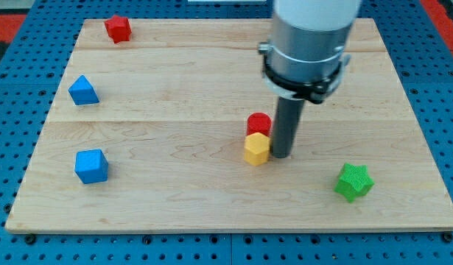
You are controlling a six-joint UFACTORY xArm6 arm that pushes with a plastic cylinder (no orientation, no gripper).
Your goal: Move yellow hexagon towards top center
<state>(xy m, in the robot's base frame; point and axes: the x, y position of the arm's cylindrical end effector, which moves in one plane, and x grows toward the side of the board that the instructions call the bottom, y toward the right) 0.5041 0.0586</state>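
Observation:
The yellow hexagon (256,149) lies a little right of the board's middle, in the lower half. A red cylinder (259,124) sits directly above it, touching it. My tip (281,155) rests on the board right beside the yellow hexagon, on its right side, touching or almost touching it. The dark rod rises from there to the grey arm body (308,40) at the view's top.
A red star (118,29) sits at the top left. A blue triangular block (83,90) lies at the left, a blue cube (90,165) at the lower left. A green star (353,182) lies at the lower right. The wooden board (174,213) sits on a blue pegboard.

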